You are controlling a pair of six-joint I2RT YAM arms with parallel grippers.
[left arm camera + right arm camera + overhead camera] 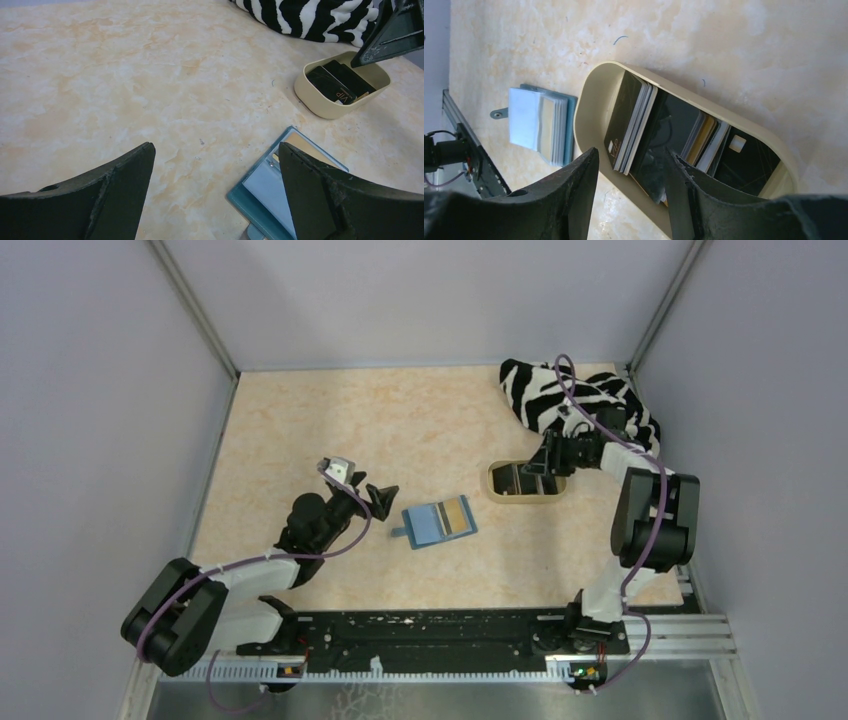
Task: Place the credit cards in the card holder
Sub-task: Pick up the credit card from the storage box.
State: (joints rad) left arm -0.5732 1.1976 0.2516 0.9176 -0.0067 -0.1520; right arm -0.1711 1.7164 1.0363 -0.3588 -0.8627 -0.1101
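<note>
**Right gripper** (631, 155): the jaws are partly apart and point down over the tan oval tray (589, 100). Both fingers are still above the tray. The gap between them is empty, and the credit cards are below, in the tray. In the top view the right arm rises from its base at lower right, bends at the elbow and reaches left to the tray at centre right.

**Left gripper** (216, 147): the jaws are wide apart with nothing between them, over bare table (400, 420). It is just left of the card holder (440, 521). The left arm lies low, stretched from lower left toward the centre.

**Credit cards:** thin, flat rectangles, mostly glossy black, and one is marked "VIP". All lean on edge inside the tray. A few pale and gold edges show among them.

**Card holder:** it lies open and flat at the centre of the table, close beside the tray. It is a teal cover with pale translucent sleeves. An orange-gold card (458, 515) lies on its right half.

**Surroundings:** the tray is smooth and rounded with low walls. The table has a mottled beige, marble-like surface. A crumpled zebra-striped cloth (550, 395) lies at upper right, behind the tray.
</note>
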